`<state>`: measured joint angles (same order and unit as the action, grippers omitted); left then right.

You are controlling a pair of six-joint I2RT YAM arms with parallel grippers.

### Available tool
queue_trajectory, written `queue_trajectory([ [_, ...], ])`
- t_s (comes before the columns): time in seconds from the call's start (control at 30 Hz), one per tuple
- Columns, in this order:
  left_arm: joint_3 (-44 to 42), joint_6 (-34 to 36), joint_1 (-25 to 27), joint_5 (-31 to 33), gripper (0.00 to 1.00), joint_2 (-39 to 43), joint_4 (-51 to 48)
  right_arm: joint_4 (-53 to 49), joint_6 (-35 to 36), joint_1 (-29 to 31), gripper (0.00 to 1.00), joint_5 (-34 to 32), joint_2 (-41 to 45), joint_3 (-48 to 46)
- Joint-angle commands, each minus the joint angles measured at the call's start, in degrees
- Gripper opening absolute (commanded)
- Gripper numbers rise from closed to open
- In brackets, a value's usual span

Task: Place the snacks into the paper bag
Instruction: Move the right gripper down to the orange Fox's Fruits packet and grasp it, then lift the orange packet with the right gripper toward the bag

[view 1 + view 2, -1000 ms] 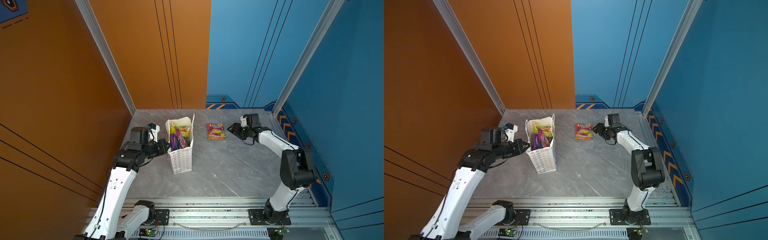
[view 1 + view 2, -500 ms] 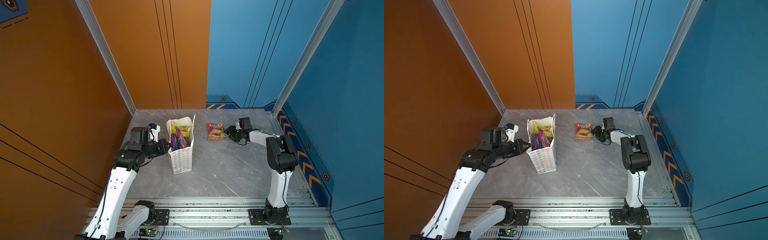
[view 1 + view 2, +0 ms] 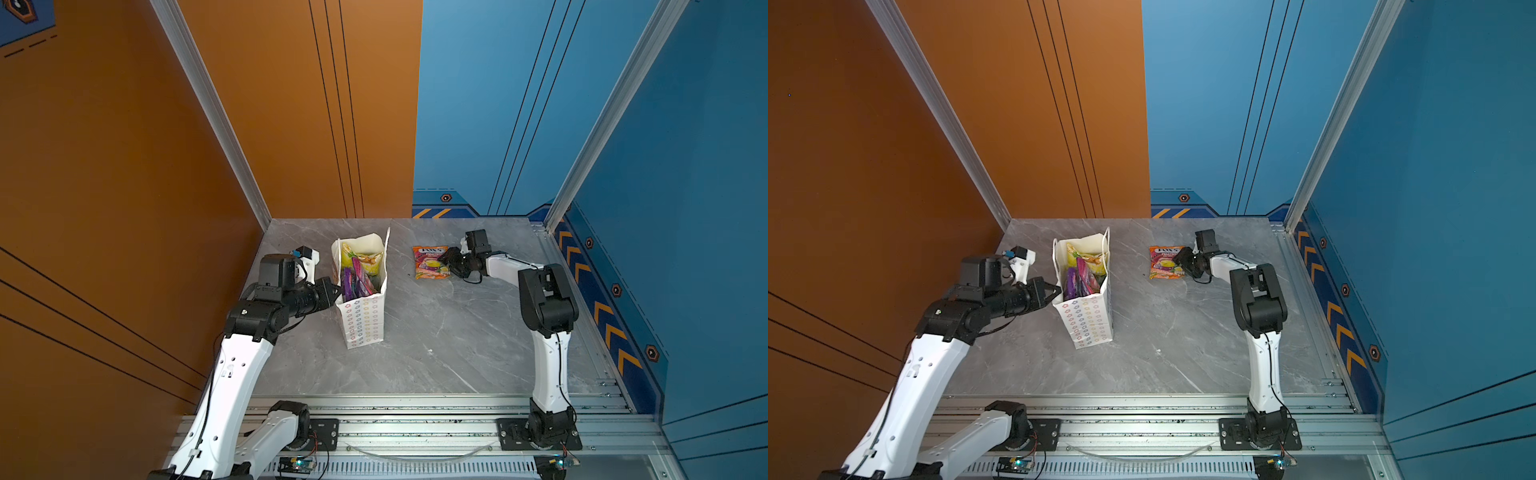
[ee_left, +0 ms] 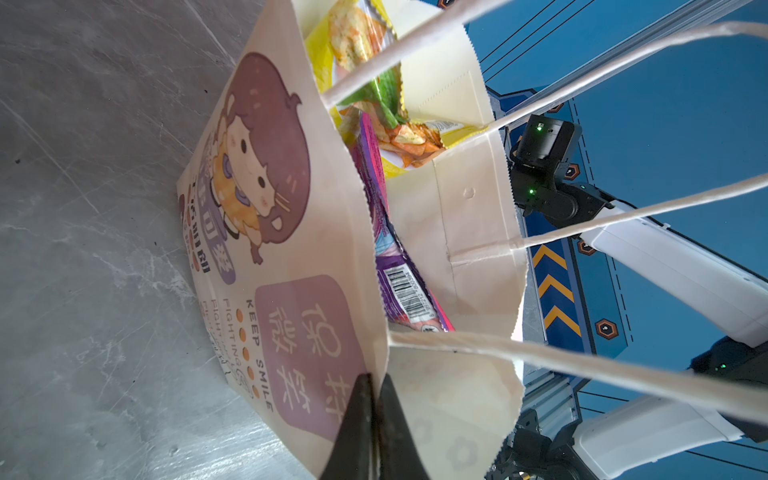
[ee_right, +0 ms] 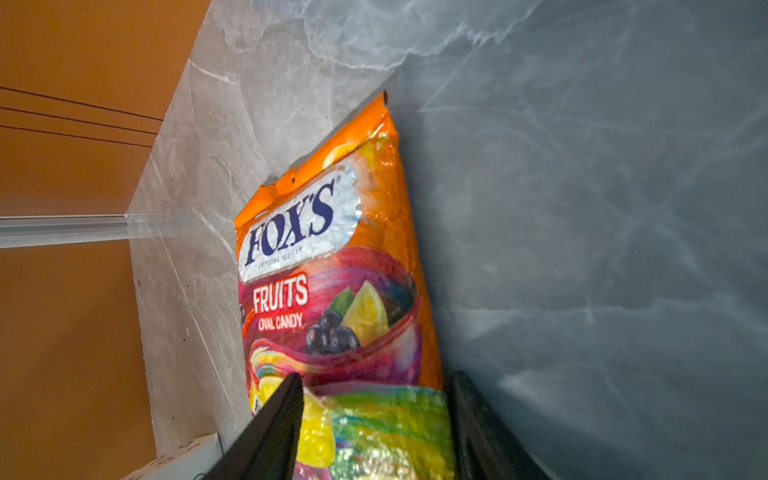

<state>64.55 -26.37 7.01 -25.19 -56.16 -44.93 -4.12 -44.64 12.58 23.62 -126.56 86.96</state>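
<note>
Top views: a grey marble table [image 3: 415, 353] with two robot arms, a bag and one loose packet.
Paper bag: the white paper bag [image 3: 363, 320] stands upright on the left part of the table, mouth open, little coloured flower outlines on its side [image 3: 1086, 324].
Bag front: in the left wrist view the paper bag [image 4: 291, 249] shows a cartoon girl and the words KEEP SMILE.
Snacks in bag: a yellow packet [image 4: 353, 41] and a purple packet [image 4: 399, 282] stick up inside (more may sit lower, too hidden to tell).
Handles: white cord handles [image 4: 582, 70] cross the left wrist view.
Left gripper: the left gripper [image 3: 332, 289] is pinched shut on the bag's top edge; in the left wrist view its two black tips [image 4: 374, 419] meet with the paper rim between them.
Loose snack: an orange FOX'S packet [image 3: 431, 262] lies flat on the table, well apart from the bag, to its right.
Packet words: FOX'S, FRUITS, OVAL CANDY show on the orange FOX'S packet [image 5: 332, 257] in the right wrist view.
Right gripper: the right gripper [image 5: 374, 419] is partly open, one finger [image 5: 278, 424] on each side of the packet's near end; I cannot tell if it grips yet.
Right arm: it reaches low across the table, the right gripper [image 3: 1183, 262] at the packet's right edge.
</note>
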Motion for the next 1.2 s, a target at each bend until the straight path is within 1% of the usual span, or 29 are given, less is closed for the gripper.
queue_trajectory([
  [0.0,-0.7,0.8,-0.4,-2.6,0.08,0.5,0.9,-3.5,1.7,0.7,0.52,-3.1,-2.1,0.7],
  [0.17,-0.7,0.7,-0.4,-2.6,0.08,0.4,0.9,-5.3,3.6,1.7,0.34,-5.9,-2.2,1.1],
  [0.3,-0.7,0.6,-0.6,-2.6,0.08,0.6,0.9,-5.0,4.0,1.7,0.08,-5.7,-1.5,0.8],
  [0.33,-0.7,0.6,-0.6,-2.6,0.08,0.7,0.9,-4.9,4.0,1.7,0.04,-5.5,-1.0,0.8],
  [0.37,-0.7,0.6,-0.6,-2.6,0.08,0.7,0.9,-4.9,4.2,1.8,0.02,-5.3,-0.4,0.7],
  [0.43,-0.7,0.5,-0.6,-2.7,0.08,0.6,0.9,-5.1,4.7,2.0,0.0,-5.4,1.5,0.2],
  [0.57,-0.5,0.4,-0.6,-2.6,0.08,0.5,0.9,-5.3,5.6,2.9,0.0,-6.1,6.8,-1.3],
  [0.67,-0.5,0.4,-0.6,-2.5,0.08,0.3,0.9,-5.0,6.0,3.8,0.0,-6.6,12.5,-2.9],
  [0.87,-0.4,0.4,-0.7,-2.5,0.08,0.2,0.9,-7.2,8.7,7.1,0.0,-10.9,23.5,-4.2],
  [1.0,-0.7,0.4,-0.7,-2.4,0.08,0.2,0.9,-10.1,11.1,10.5,0.0,-14.2,30.2,-1.8],
  [1.17,-0.7,0.5,-0.8,-2.4,0.08,0.1,0.9,-13.9,15.9,16.3,0.0,-21.0,37.3,3.8],
])
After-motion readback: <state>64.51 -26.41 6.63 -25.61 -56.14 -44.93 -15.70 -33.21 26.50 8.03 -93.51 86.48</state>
